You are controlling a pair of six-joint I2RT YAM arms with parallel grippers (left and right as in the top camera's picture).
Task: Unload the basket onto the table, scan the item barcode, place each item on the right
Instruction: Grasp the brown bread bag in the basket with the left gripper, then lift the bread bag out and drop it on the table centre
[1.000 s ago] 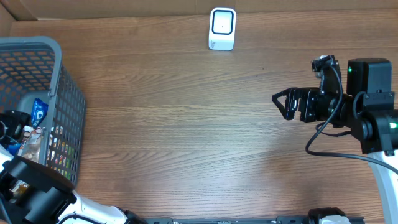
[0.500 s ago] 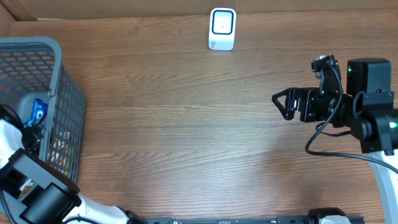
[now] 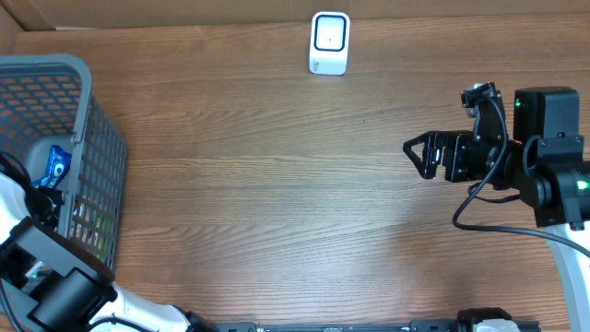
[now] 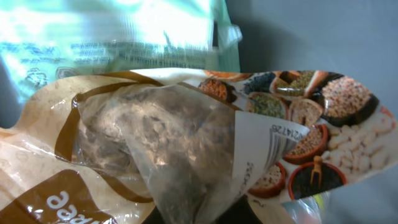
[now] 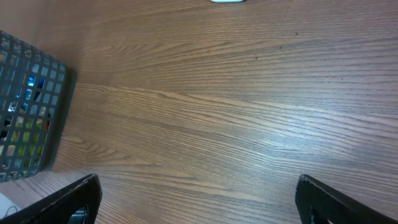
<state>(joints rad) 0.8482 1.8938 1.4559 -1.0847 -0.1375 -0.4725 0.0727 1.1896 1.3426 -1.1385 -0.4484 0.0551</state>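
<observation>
I'm picking: my left gripper [image 3: 44, 195] pinches the clear bag [image 4: 161, 143] in the left-edge basket [image 3: 88, 101], right gripper [image 3: 415, 154] spread; next, lift its barcode [image 4: 281, 135] to the far-edge scanner [image 3: 329, 42]

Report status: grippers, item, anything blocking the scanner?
Left gripper shut inside basket; grip unconfirmed. Right gripper open over table. Food bag fills left wrist view, barcode label showing. Path to scanner unobstructed.
</observation>
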